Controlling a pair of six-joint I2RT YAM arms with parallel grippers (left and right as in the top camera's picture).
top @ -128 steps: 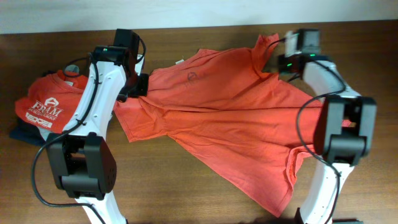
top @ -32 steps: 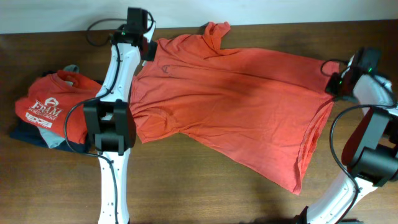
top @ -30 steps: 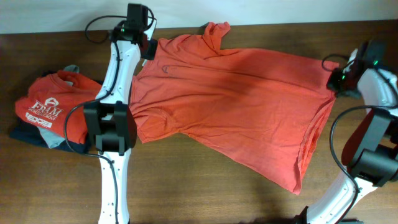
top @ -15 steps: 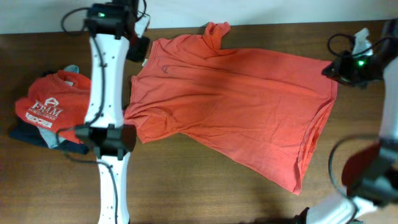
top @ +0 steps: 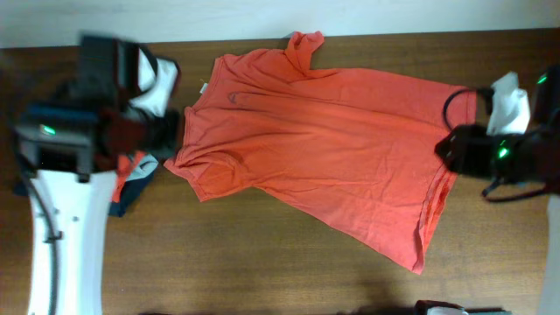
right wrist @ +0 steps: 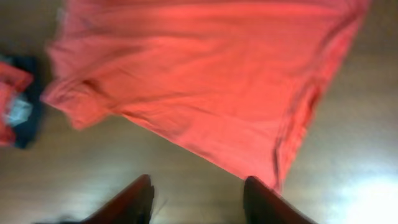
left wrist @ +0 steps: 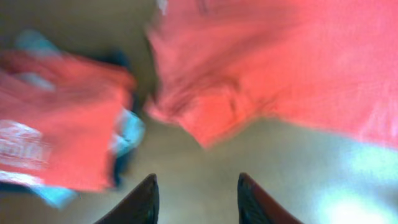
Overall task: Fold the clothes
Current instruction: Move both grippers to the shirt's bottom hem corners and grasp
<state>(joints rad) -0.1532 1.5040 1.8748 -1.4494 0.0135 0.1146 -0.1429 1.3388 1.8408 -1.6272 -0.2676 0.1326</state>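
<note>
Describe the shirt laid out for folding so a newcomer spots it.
Start at the brown wooden table and look to its middle. The coral-red T-shirt lies spread flat there. Unlike the small pile beside it, it is opened out and far larger.

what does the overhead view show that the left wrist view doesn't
Only overhead: the whole coral T-shirt spread flat, collar to hem, plus the right arm and the left arm, which covers most of the folded pile. Only left wrist: the left hand, fingers apart and empty, and blurred white print on the pile's red top. Both: the sleeve beside the pile, the pile's edge and the wooden table.
</note>
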